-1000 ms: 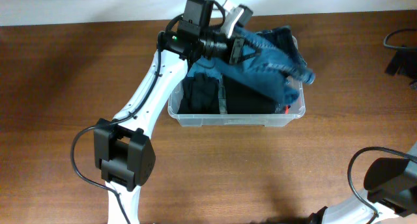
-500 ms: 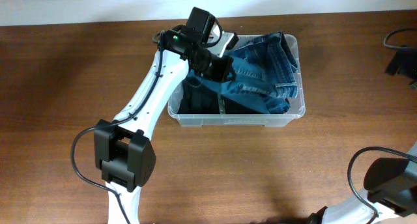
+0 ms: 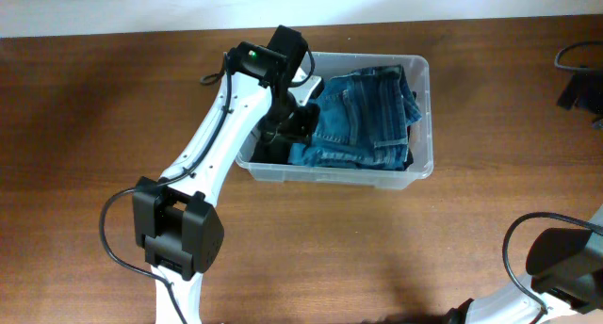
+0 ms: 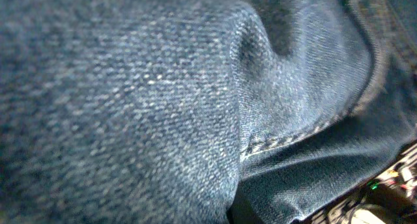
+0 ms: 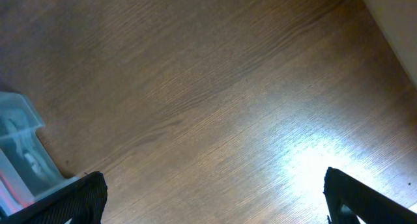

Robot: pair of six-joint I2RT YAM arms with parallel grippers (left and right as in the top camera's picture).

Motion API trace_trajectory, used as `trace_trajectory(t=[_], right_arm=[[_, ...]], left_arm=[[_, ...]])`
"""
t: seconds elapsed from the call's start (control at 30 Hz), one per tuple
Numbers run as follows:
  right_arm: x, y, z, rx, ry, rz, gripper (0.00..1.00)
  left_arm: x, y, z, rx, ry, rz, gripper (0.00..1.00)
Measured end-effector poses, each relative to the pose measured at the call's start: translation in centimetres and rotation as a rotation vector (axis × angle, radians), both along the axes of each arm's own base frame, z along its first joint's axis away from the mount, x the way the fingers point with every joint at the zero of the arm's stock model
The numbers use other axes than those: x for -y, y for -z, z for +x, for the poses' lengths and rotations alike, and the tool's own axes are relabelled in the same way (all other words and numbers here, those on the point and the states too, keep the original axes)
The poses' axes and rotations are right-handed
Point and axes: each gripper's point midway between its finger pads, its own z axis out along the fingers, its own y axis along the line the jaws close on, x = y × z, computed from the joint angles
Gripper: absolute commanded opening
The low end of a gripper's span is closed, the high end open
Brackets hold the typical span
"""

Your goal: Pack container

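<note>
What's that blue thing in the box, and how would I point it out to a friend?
On the brown wooden table sits a clear plastic container, which a white robot arm reaches into. Inside lies a folded pair of jeans, the only faded blue denim there, lying over black clothing.

Jeans [image 3: 363, 121] lowered into the container [image 3: 426, 126]

I've brought the left gripper [image 3: 300, 126] down from above the rim into the container. The jeans hung bunched from it and spilled over the rim farthest from it; now they lie spread flat inside, right beside it.
</note>
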Motion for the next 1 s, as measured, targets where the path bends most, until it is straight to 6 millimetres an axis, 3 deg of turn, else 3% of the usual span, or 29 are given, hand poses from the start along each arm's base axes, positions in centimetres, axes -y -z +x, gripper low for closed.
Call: trace_trajectory(t=[0.13, 0.2, 0.4, 0.5, 0.63, 0.8, 1.0], right_arm=[[0.0, 0.0, 0.0, 0.0, 0.0, 0.0, 0.99], [0.0, 0.0, 0.0, 0.0, 0.0, 0.0, 0.99], [0.0, 0.0, 0.0, 0.0, 0.001, 0.001, 0.99], [0.0, 0.0, 0.0, 0.0, -0.001, 0.0, 0.98], [0.0, 0.0, 0.0, 0.0, 0.0, 0.001, 0.98], [0.0, 0.0, 0.0, 0.0, 0.0, 0.0, 0.99], [0.0, 0.0, 0.0, 0.0, 0.0, 0.0, 0.98]], left_arm=[[-1.4, 0.3, -1.0, -0.036, -0.005, 0.07, 0.03], [-1.7, 0.4, -1.2, -0.043, -0.004, 0.089, 0.3], [-2.9, 0.6, -1.1, -0.043, -0.032, 0.147, 0.64], [-3.5, 0.2, -0.6, -0.021, -0.068, 0.179, 0.7], [-3.4, -1.9, 1.0, 0.059, -0.116, 0.176, 0.99], [-2.6, -4.6, 3.5, 0.182, -0.173, 0.119, 0.99], [-3.6, -5.2, 4.7, 0.189, -0.297, 0.1, 0.99]])
